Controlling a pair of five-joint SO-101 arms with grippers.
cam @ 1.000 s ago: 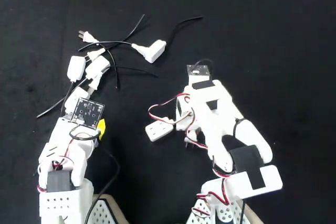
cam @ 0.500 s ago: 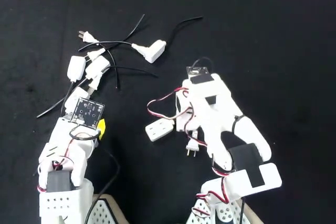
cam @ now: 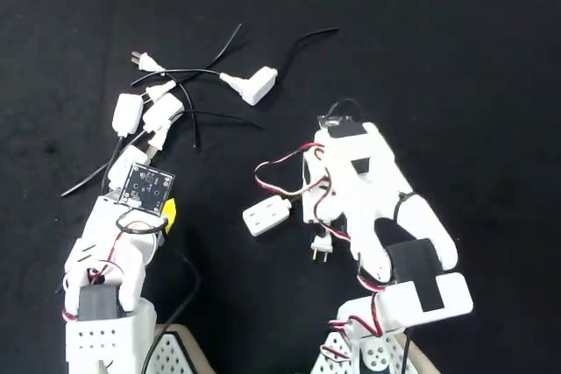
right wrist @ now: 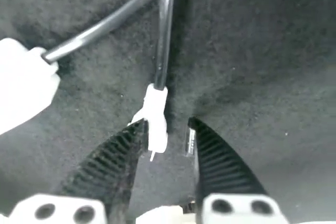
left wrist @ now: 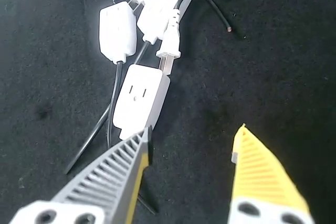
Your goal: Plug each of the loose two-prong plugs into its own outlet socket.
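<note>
Right wrist view: the right pincer (right wrist: 165, 124) stands narrowly open around a small white plug (right wrist: 156, 119), which touches one finger and clears the other. In the high view the plug lies on the black desk (cam: 491, 85) at lower centre, just right of a white socket (cam: 267, 215). The left pincer (left wrist: 194, 128) gapes wide and empty beside a second socket (left wrist: 137, 98).

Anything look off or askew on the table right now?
Yes: in the left wrist view the white plug meets the end of the white outlet socket with its metal prongs bare between them, so it looks only partly seated. A black cord nearby ends in a cut stub. Nothing looks spilled.
</note>
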